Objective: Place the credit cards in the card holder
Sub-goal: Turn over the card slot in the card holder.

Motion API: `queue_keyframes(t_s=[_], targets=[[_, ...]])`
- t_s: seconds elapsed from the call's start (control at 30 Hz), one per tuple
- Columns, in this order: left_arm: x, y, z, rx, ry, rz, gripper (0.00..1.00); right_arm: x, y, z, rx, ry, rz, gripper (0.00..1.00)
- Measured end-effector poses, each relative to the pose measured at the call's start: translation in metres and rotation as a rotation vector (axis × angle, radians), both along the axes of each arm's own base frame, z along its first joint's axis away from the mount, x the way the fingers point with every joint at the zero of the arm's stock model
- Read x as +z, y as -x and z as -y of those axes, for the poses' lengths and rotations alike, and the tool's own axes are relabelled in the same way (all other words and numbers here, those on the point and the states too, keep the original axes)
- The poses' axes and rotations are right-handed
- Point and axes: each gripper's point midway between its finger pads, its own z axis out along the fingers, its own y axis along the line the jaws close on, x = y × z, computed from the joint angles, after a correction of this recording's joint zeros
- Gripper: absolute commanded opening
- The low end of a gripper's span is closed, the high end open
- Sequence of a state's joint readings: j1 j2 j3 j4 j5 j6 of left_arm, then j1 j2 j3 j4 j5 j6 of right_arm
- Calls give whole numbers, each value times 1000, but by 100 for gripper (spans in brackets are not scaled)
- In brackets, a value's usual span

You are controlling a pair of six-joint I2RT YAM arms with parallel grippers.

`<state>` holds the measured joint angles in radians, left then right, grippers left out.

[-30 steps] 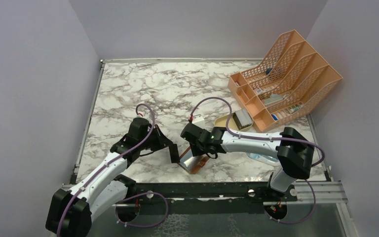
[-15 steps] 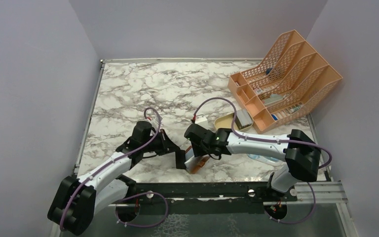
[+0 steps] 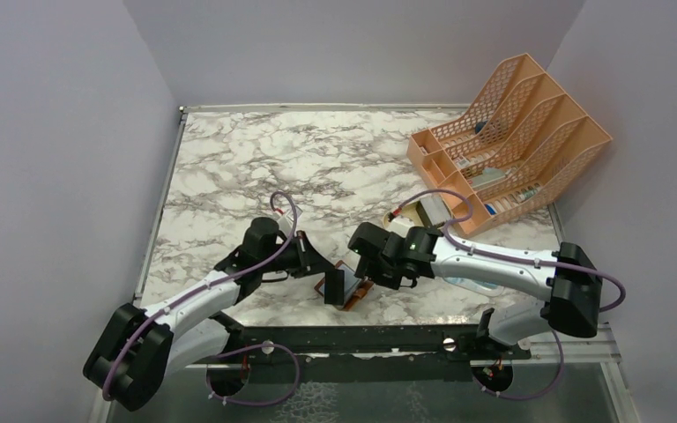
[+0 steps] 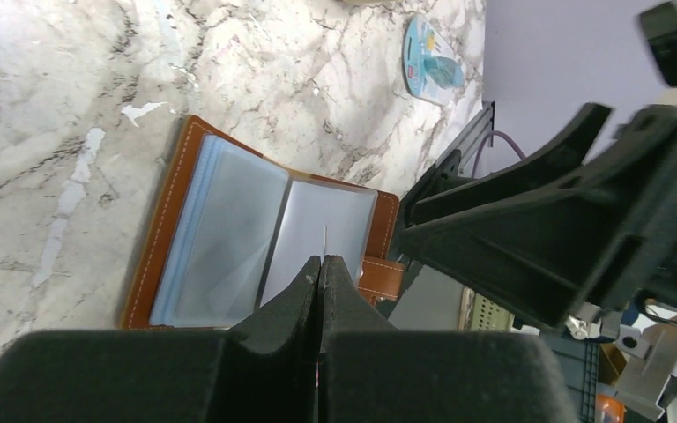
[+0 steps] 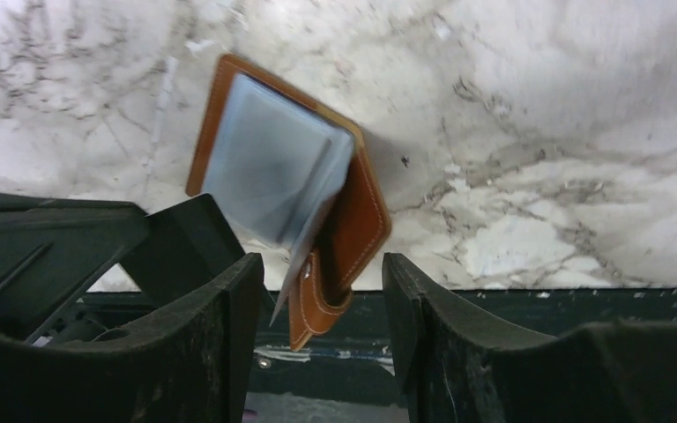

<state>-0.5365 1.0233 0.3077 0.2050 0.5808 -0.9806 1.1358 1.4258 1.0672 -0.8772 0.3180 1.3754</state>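
Note:
The card holder (image 3: pixel 360 292) lies open near the table's front edge, brown leather with greyish clear sleeves (image 4: pixel 229 233) facing up. My left gripper (image 3: pixel 328 280) is shut on a dark credit card (image 3: pixel 334 285). In the left wrist view that card (image 4: pixel 325 240) shows edge-on as a thin line past the fingertips, just over the holder's right sleeve. My right gripper (image 5: pixel 322 291) stands open. The holder's (image 5: pixel 278 167) brown snap flap (image 5: pixel 317 304) and a loose sleeve hang between its fingers without touching either one.
A big orange mesh file rack (image 3: pixel 511 132) stands at the back right. A tan oval tray (image 3: pixel 410 218) beside it holds more cards (image 3: pixel 435 210). A blue-and-clear packet (image 4: pixel 432 66) lies right of the holder. The black front rail (image 3: pixel 388 339) runs just below the holder.
Both arms have shifted right and nearer the front edge. The right gripper's jaws have spread wider and let go of the holder. The left gripper has carried the card up to the open sleeves.

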Motion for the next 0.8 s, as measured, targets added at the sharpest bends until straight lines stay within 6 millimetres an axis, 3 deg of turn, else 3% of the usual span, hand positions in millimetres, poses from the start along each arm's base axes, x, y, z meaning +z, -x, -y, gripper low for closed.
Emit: queue_keyframes(t_s=[0.27,0.47,0.67,0.8], targets=[[-6,10,10,-43,-5,-23,0,-36,26,1,-125,-23,-183,49],[-7,14,15,-58,-7,-22,0,-45,22,-6,-119,-33,-172,22],[-12,5,9,-18,-79,-23,0,-54,12,2,48,-23,-51,14],[-2,-13,4,19,-146,11,0,-48,-1,8,167,-59,61,12]])
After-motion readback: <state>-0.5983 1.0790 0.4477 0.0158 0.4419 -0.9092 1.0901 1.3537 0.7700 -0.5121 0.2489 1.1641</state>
